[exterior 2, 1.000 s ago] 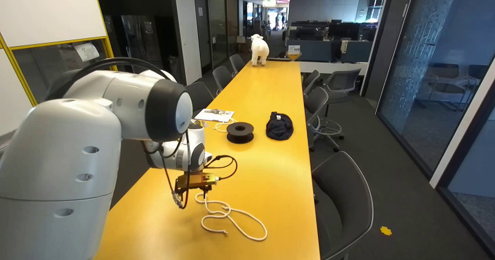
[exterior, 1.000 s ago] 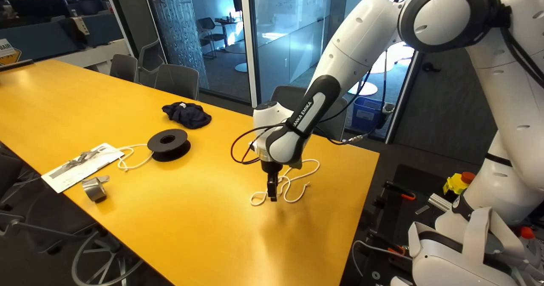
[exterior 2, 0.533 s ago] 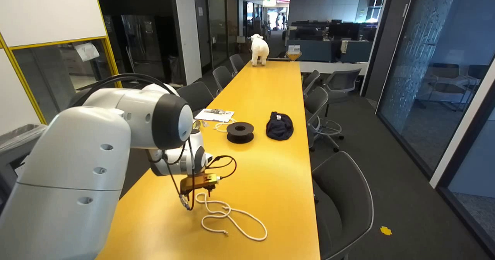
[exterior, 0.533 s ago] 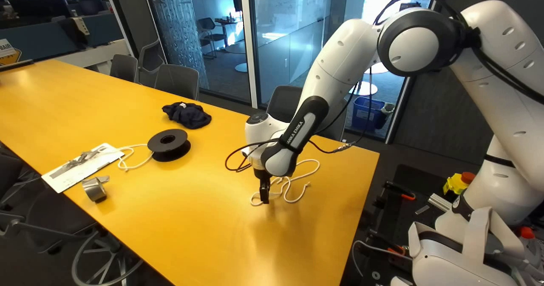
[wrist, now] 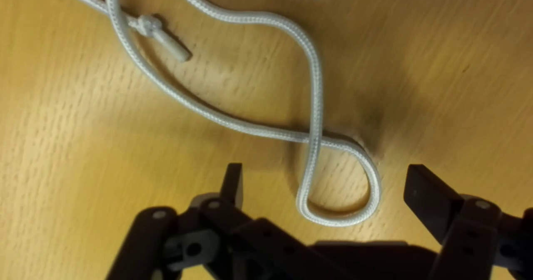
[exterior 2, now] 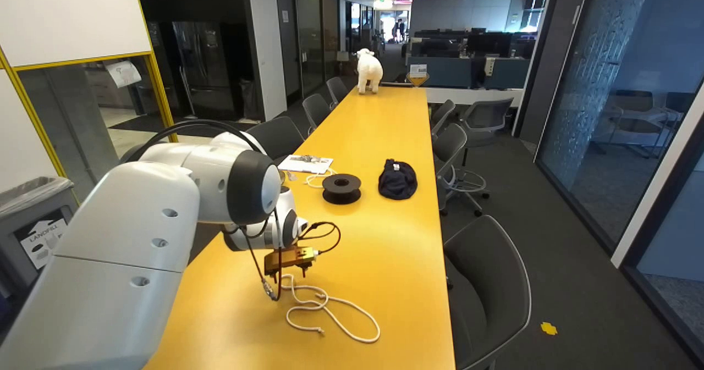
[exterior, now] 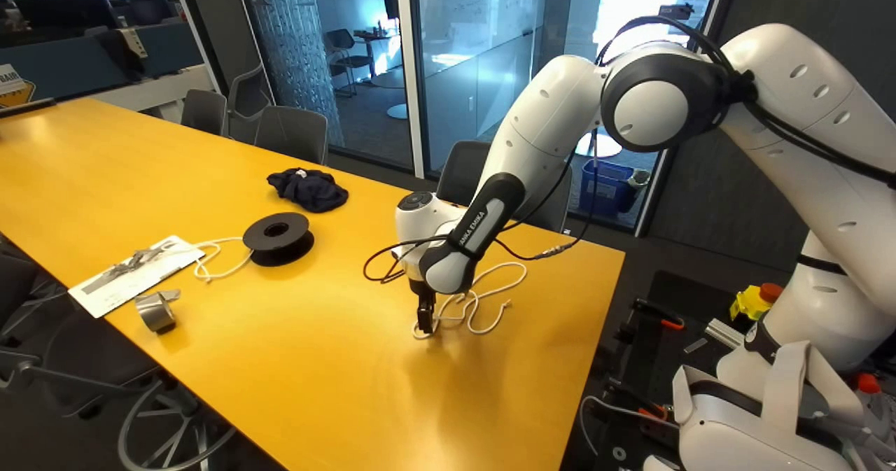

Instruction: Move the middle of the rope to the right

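The white rope lies in loose curves on the yellow table, in both exterior views [exterior: 483, 332] [exterior 2: 363, 341]. In the wrist view the rope [wrist: 314, 105] crosses itself and forms a small closed loop at its near end. A knotted rope end shows at the upper left there. My gripper [wrist: 325, 180] is open, with one finger on each side of this small loop and apart from it. In both exterior views the gripper [exterior: 425, 327] [exterior 2: 290, 276] points down over the rope's loop end, close above the table. The arm and its cable hide part of the rope.
A black spool [exterior: 278, 240] with a cord stands farther along the table [exterior: 336, 373]. Beyond it lie a white card [exterior: 98, 303] with grey pieces and a roll of grey tape [exterior: 155, 311]. A dark cloth [exterior: 308, 190] lies near the table's edge.
My open gripper has moved over the table to the rope's small loop, leftward in an exterior view and slightly rightward in an exterior view. The rope has not visibly moved.
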